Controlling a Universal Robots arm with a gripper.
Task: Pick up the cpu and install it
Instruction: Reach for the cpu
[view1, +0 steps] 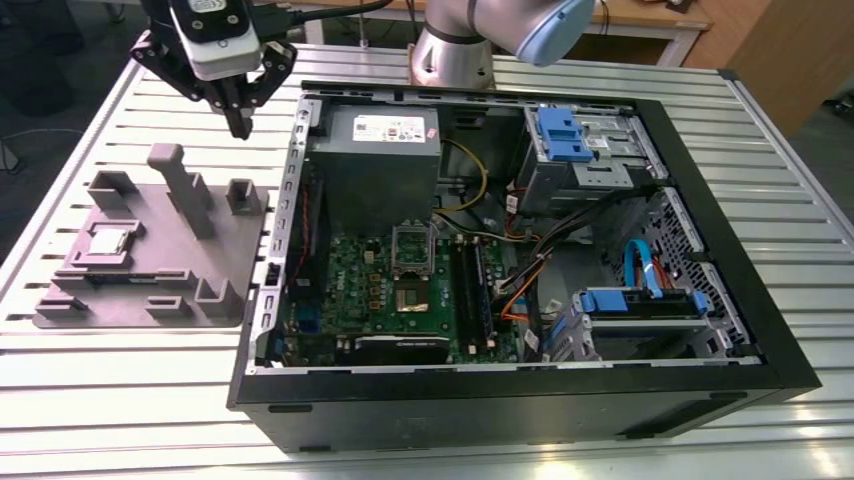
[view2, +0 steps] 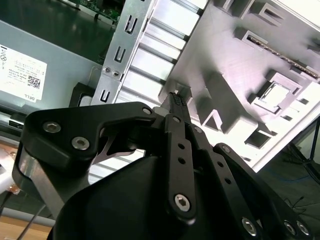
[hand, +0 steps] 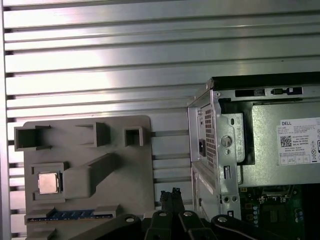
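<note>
1. While the gripper (view1: 240, 126) hangs well above the work with its fingertips (hand: 164, 195) pressed together and nothing between them, it is over the strip of slatted table (view1: 134, 400) between the grey tray (view1: 147, 305) and the computer case (view1: 534, 410).
2. Nearest below it is the tray's corner on the case side, where a short post stands. The case's metal edge is just beside it on the other side.
3. Further across the tray stands the tall upright post (view1: 183, 190). It lies roughly between the fingertips and the chip.
4. Beyond that post is the cpu (view1: 107, 243). It lies flat, metal top up, in a square pocket of the tray. In the first wrist view its silver face (hand: 49, 183) sits square to the tray's edges.
5. The relation that matters is that the cpu lies lower than the gripper and well apart from it, towards the exterior view's left and away from the case. Being square, it offers no long axis to line up with.
6. On the far side of the gripper from the cpu, inside the case, are the power supply (view1: 380, 165) and then the green motherboard (view1: 347, 290).
</note>
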